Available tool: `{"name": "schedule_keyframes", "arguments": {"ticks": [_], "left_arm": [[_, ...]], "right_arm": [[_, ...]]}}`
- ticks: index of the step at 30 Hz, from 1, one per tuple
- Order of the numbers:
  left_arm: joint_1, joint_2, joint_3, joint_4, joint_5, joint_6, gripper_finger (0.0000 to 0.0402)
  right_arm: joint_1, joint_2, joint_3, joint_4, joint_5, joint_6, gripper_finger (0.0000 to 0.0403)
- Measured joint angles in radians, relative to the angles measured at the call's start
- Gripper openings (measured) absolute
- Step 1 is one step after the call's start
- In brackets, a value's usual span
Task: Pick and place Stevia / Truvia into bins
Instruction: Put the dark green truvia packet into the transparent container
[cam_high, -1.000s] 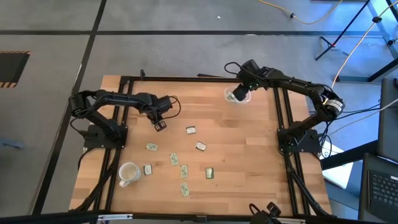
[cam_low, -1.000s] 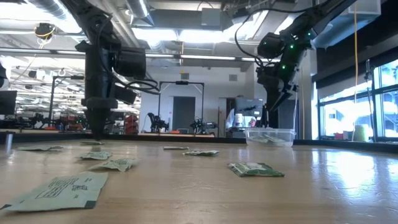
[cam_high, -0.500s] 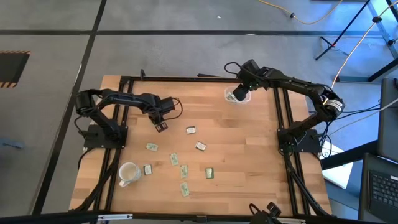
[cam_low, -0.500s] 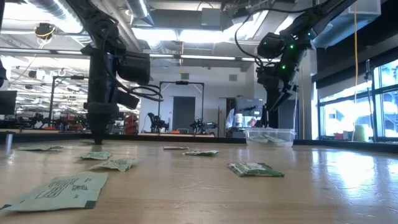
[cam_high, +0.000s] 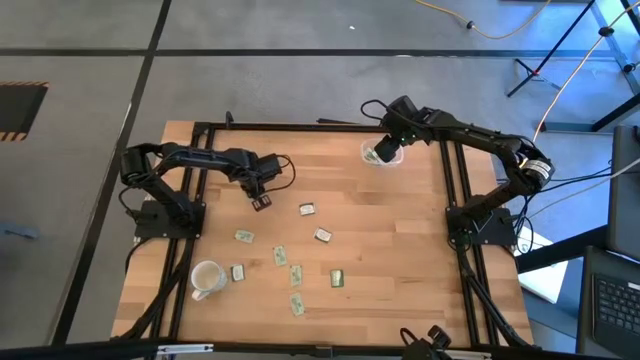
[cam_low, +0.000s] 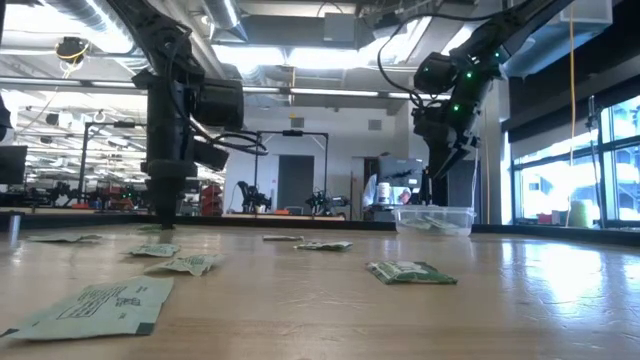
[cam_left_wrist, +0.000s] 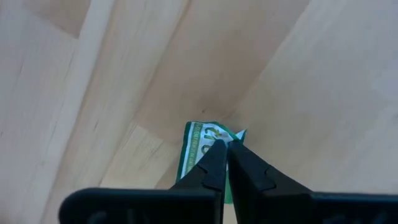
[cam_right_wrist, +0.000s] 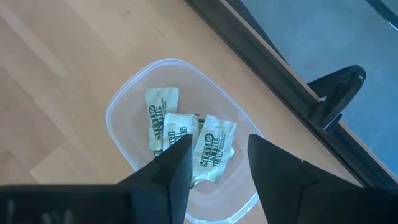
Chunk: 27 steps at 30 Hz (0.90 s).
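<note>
My left gripper (cam_high: 260, 201) is down on the wood at the table's left-middle, seen in the low view as the left gripper (cam_low: 165, 222) touching the tabletop. Its fingers are shut on the edge of a green-and-white Stevia sachet (cam_left_wrist: 200, 142) lying flat on the wood. My right gripper (cam_high: 384, 151) hangs open over the clear bin (cam_right_wrist: 121, 102) at the table's far edge. The bin holds more than three sachets (cam_right_wrist: 165, 130). Several more sachets (cam_high: 307, 209) lie loose across the middle and near part of the table.
A white mug (cam_high: 206, 279) stands near the front left corner, with a sachet (cam_high: 237, 272) beside it. In the low view, a sachet (cam_low: 105, 303) lies close to the camera and the bin (cam_low: 433, 220) sits at the back right.
The left gripper's fingers have closed from partly open onto the sachet, after shifting slightly right along the table. The right arm has not moved.
</note>
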Motion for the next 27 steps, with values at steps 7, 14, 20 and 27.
{"name": "schedule_keyframes", "arguments": {"ticks": [7,14,20,27], "left_arm": [[0.000,-0.001,0.044,-0.003,0.054,0.036,0.0008],[0.000,-0.003,0.136,0.076,0.225,0.103,0.0005],[0.000,-0.003,0.178,0.312,0.594,0.193,0.0004],[0.000,-0.004,0.179,0.601,0.957,0.175,0.0007]], "right_arm": [[0.067,0.000,0.000,0.042,-0.248,-0.140,0.0157],[0.195,0.000,0.001,0.174,-0.604,-0.301,0.0157],[0.328,0.000,0.001,0.222,-0.605,-0.469,0.0157],[0.487,0.000,0.001,0.359,-0.442,-0.520,0.0157]]}}
